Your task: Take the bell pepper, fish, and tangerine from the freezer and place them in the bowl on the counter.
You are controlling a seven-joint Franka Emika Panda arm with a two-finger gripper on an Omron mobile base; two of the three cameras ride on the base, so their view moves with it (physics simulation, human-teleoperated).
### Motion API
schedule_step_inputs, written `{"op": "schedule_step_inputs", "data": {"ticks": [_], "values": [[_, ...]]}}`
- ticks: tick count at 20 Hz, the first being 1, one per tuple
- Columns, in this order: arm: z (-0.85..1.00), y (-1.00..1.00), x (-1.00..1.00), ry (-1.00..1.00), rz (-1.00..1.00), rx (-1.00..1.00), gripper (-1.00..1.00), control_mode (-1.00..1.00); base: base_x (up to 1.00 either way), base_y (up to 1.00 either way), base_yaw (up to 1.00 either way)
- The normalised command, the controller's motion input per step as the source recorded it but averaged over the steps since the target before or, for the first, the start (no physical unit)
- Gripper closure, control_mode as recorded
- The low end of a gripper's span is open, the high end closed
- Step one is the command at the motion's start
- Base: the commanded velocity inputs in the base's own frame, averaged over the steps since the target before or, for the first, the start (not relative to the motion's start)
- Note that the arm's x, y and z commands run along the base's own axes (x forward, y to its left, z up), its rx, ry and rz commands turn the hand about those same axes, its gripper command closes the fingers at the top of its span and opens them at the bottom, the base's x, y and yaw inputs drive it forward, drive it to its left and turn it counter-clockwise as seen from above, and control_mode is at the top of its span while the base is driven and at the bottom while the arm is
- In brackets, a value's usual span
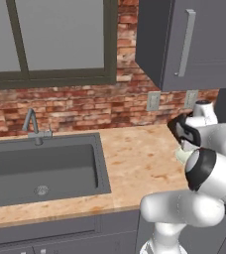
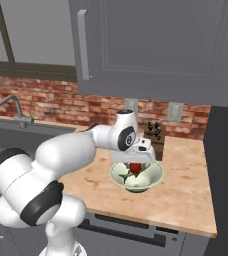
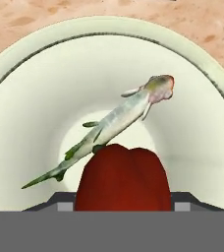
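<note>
Right now the gripper point(image 2: 135, 166) is hanging just over the bowl point(image 2: 153, 181) on the counter point(image 2: 186, 195), its fingers clamped on the bell pepper point(image 3: 123, 178). Below it, the fish point(image 3: 111, 125) is lying slantwise inside the bowl.

The white arm rises from its base and folds forward at a dark-banded elbow, the upper link lying roughly level in the right base view. From there the forearm runs out to a rounded wrist with a dark joint face, and the hand turns straight down. The gripper point(image 2: 135, 168) hangs low at the end of it, its body a flat white block seen from the side. In the hand view the fingers are closed on the bell pepper point(image 3: 123, 178), which sits between them and hides most of both tips. In the left base view the elbow bulks large at the right edge.
</note>
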Motion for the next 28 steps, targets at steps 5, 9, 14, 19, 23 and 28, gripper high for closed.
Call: {"op": "schedule_step_inputs", "data": {"ticks": [5, 9, 14, 19, 23, 28], "values": [[-0.43, 0.00, 0.18, -0.08, 0.00, 0.00, 1.00, -1.00, 0.00, 0.00, 0.00], [-0.29, -0.06, 0.07, -0.07, 0.00, 0.00, -1.00, -1.00, 0.00, 0.00, 0.00], [-0.04, 0.00, 0.00, 0.00, 0.00, 0.00, -1.00, -1.00, 0.00, 0.00, 0.00], [0.46, 0.00, -0.09, -0.01, -0.01, 0.00, -1.00, -1.00, 0.00, 0.00, 0.00], [0.93, 0.00, -0.18, -0.02, -0.03, 0.00, -1.00, -1.00, 0.00, 0.00, 0.00], [0.95, 0.00, -0.71, -0.07, -0.03, 0.00, -1.00, -1.00, 0.00, 0.00, 0.00]]}}
